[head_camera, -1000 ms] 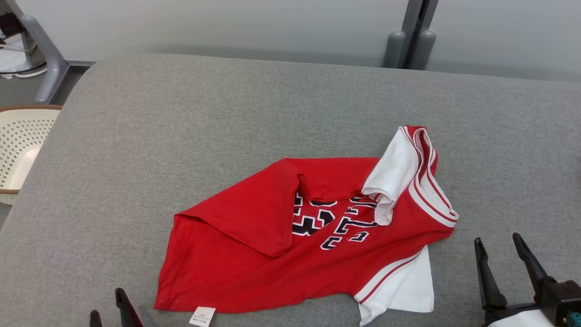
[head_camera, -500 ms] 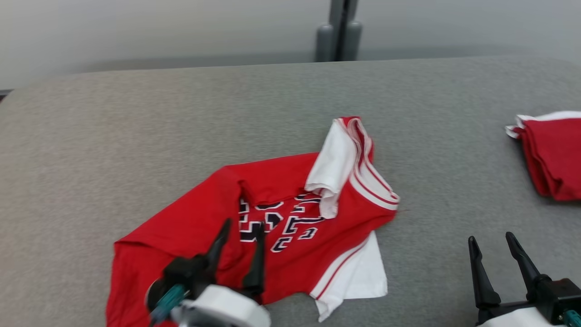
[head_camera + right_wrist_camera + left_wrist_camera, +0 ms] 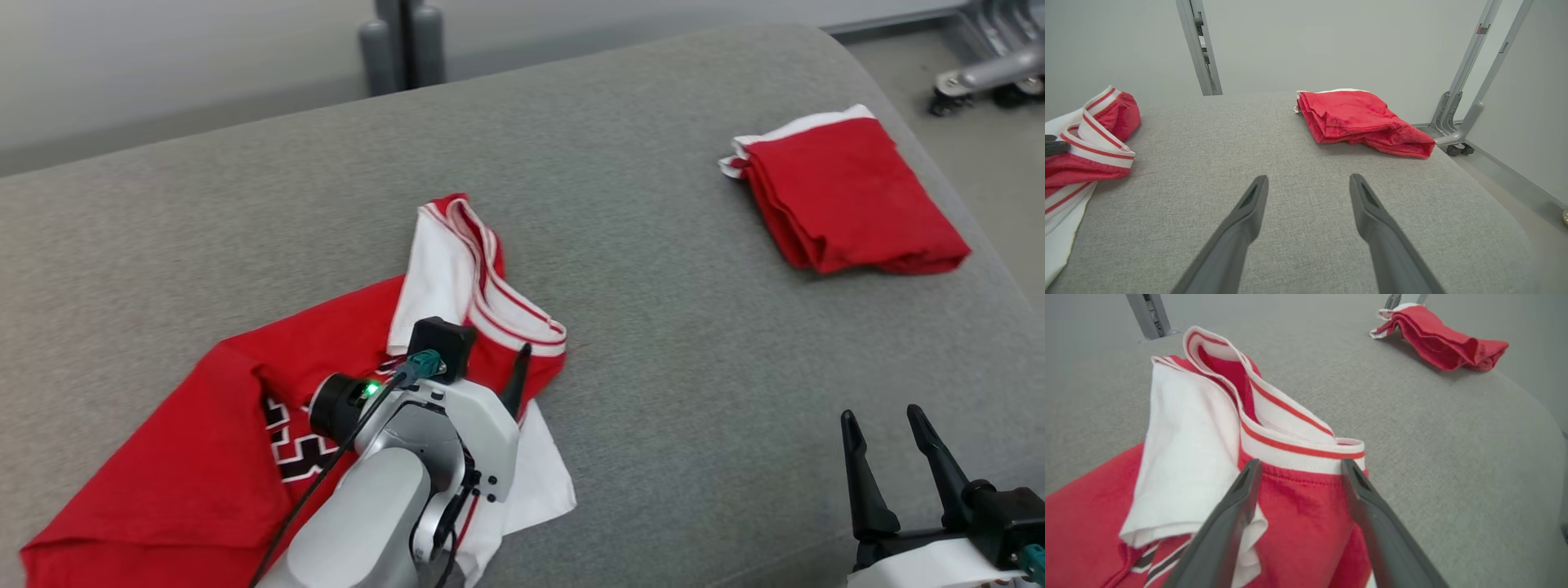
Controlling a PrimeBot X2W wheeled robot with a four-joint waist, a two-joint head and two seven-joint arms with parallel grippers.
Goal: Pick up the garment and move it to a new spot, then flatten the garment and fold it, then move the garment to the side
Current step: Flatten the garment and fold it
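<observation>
Grey padded surface [image 3: 694, 327]: wide fabric top under both arms, rounding off to the floor beyond the right gripper's outer side; its nap looks grippy, so dragged cloth would likely bunch rather than slide
Red jersey [image 3: 163, 490]: the task's garment, crumpled and doubled over itself, directly beneath and ahead of the left gripper and well apart from the right one; lifted from a single point, it would probably hang twisted and land no flatter
Folded red garment [image 3: 849, 196]: a stack far ahead of the right gripper, near the rounded edge; setting the jersey down too close could knock it or tangle the two
Left gripper [image 3: 1300, 465]: fingers apart, nothing clamped, low over the jersey with the tips straddling red cloth
Right gripper [image 3: 882, 416]: fingers apart, empty, over bare surface; too far off to share the lift
White sleeve [image 3: 1188, 457]: flopped over the chest numerals, right beside one left finger; closing here might catch it along with the body and lock the fold in
Striped rib band [image 3: 1298, 451]: a raised loop just past the left fingertips; a shallow pinch may take one layer only and slip
</observation>
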